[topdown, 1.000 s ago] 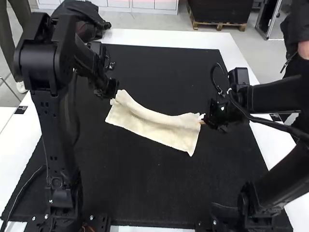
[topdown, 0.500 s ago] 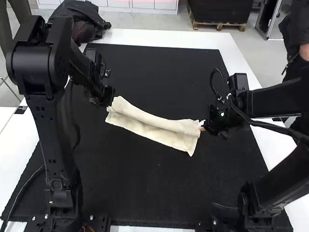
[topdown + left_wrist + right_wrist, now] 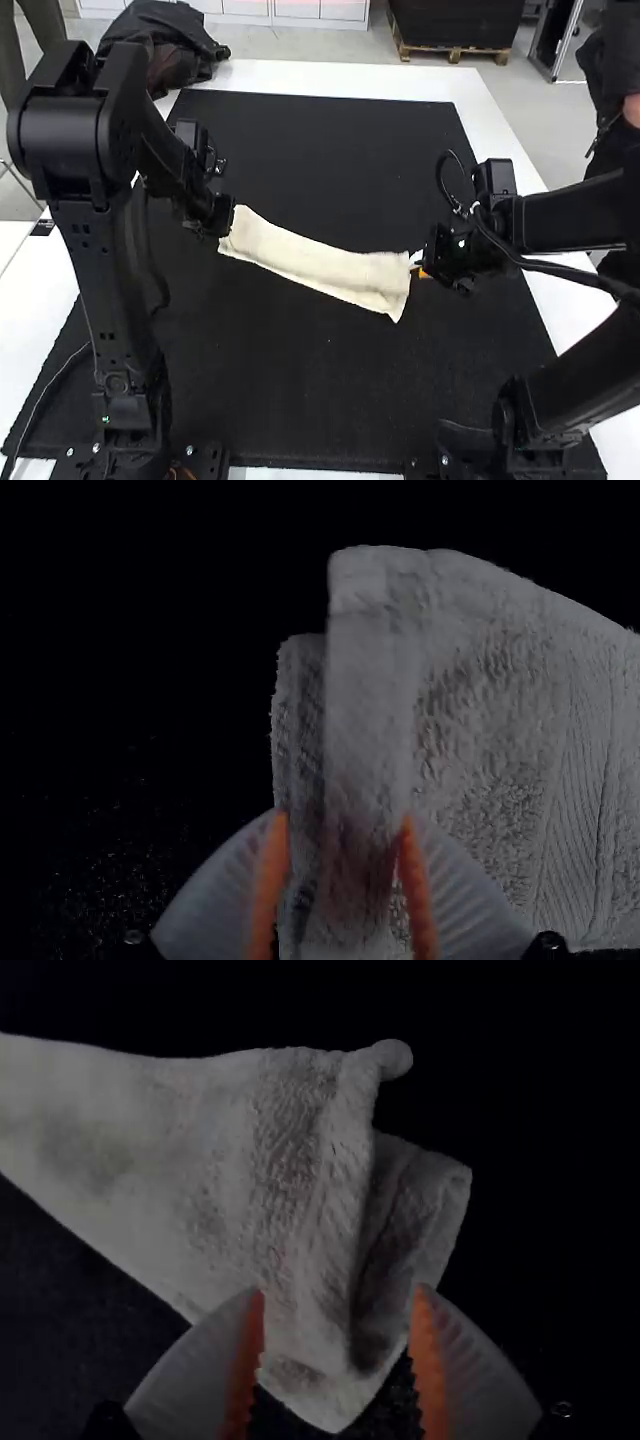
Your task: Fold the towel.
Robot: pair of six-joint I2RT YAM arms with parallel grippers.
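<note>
Judging the step as laying the far part of the towel (image 3: 320,262) down over the near part and letting go. Find it mid-mat, on the black mat (image 3: 330,400), in a long narrow strip running from far left to near right, between both arms. Read the left gripper (image 3: 343,818) as open, with pads (image 3: 418,895) apart on either side of the cloth at the left end. Read the right gripper (image 3: 338,1291) as open too, apart around the right end; can't make out any pinch in either.

To do it well: set the top layer flush with the near edge before leaving. Watch both ends, with under layer peeking out past the top one; probably needs a small tug to line up. Back out straight, fingers wide, so as not to drag a corner. Then pat flat, and likely go for an end-to-end fold next.

Versus the earliest high view: gone from a raised roll along the far side to a flatter, narrower strip, with far edge brought nearer and near edge about the same. Moved both grippers nearer, too, along with the cloth.
</note>
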